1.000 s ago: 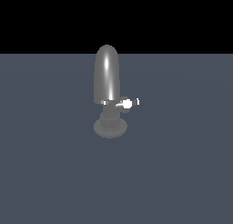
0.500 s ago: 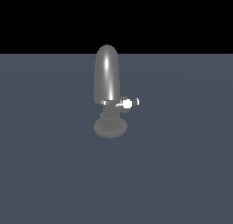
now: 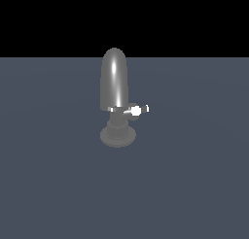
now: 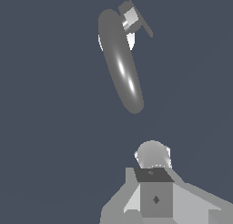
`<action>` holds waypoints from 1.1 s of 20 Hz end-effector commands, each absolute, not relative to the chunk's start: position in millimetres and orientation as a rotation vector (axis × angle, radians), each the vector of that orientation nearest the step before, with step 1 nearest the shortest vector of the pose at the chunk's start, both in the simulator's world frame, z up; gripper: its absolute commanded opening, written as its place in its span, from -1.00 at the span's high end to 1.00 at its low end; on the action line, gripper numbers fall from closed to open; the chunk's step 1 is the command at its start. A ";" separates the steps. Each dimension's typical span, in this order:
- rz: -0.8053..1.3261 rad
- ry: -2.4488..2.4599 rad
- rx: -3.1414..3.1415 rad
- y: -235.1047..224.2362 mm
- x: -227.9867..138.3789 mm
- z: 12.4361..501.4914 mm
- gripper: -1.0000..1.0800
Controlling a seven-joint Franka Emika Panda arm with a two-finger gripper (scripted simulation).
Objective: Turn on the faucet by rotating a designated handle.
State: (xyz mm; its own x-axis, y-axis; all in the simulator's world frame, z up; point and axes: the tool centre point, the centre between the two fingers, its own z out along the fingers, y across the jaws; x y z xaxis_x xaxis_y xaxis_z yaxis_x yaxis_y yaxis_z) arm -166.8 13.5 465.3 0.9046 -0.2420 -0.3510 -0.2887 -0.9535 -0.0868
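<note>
Claw [image 4: 152, 166] is well off the faucet [image 3: 114, 85], can't tell if it's open, and that tiny handle [image 3: 136, 110] looks easy to overshoot or slip past.

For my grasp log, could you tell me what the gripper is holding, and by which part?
Nothing appears held. In the wrist view the faucet and its handle lie well clear of the gripper; whether its jaws are open cannot be told.

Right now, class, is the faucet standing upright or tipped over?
Upright. In the exterior view the faucet rises straight from its round base on the floor, with the handle sticking out sideways.
</note>
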 end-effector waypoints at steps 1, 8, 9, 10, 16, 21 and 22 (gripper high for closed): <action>0.577 0.466 -2.895 13.7 -154.3 461.1 1.00; 0.751 0.617 -2.779 11.7 -120.2 446.0 1.00; 0.776 0.638 -2.760 11.2 -115.4 443.4 1.00; 0.801 0.659 -2.741 10.6 -110.6 440.7 1.00; 0.947 0.787 -2.616 5.5 -82.7 422.2 1.00; 1.068 0.892 -2.496 -0.5 -60.7 403.4 1.00; 1.092 0.913 -2.470 -1.8 -56.5 399.2 1.00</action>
